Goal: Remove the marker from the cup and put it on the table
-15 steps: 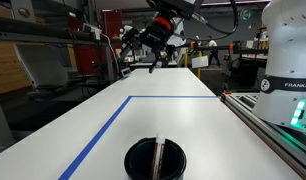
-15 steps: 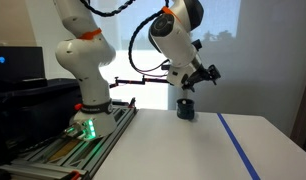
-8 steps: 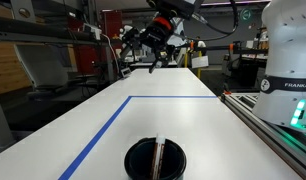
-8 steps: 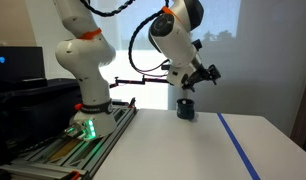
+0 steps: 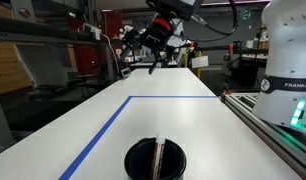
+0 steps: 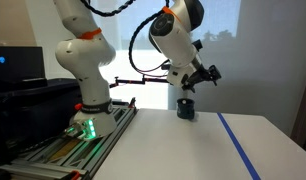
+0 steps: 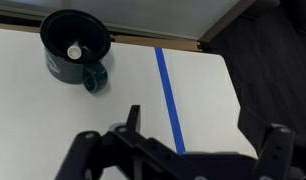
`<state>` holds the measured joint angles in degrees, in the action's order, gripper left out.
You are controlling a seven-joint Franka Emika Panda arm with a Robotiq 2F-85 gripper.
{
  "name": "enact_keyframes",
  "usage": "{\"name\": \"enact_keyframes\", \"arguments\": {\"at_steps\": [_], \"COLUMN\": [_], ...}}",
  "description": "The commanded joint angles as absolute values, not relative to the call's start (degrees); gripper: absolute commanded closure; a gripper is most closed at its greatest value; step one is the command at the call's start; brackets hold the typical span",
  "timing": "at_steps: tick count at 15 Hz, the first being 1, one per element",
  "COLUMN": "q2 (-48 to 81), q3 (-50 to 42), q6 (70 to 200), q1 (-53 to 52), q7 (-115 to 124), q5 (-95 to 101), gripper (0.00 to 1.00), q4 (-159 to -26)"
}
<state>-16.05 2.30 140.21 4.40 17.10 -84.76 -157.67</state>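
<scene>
The black cup [image 5: 134, 160] stands on the white table [image 5: 163, 118] near its front edge. The marker [image 5: 159, 157] stands inside it. In the wrist view the cup [image 7: 61, 70] is at the top left, and the marker's whitish end [image 7: 75, 50] shows in its dark inside. The cup [image 6: 185, 109] also shows in an exterior view, at the table's far end. My gripper [image 5: 159, 58] hangs in the air well above the table, away from the cup. Its fingers [image 7: 205, 130] are spread wide, open and empty. In an exterior view the gripper [image 6: 203, 78] is above and beside the cup.
Blue tape lines [image 5: 98, 135] cross the table, and one runs under my gripper [image 7: 169, 95]. The grey rail with the white robot base [image 5: 285, 95] runs along one side. The table's edge and dark floor [image 7: 268, 60] lie beyond the tape.
</scene>
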Motion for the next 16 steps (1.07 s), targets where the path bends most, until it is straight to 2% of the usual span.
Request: {"name": "enact_keyframes", "arguments": {"at_steps": [1, 16], "q2": [-15.6, -8.4], "q3": [3.2, 5.9], "q6": [142.6, 148.5], "q1": [3.0, -1.6], "q7": [17.5, 16.8], "q5": [-86.1, -86.0], "gripper": [0.00, 0.00], "q4": [-157.4, -157.5]}}
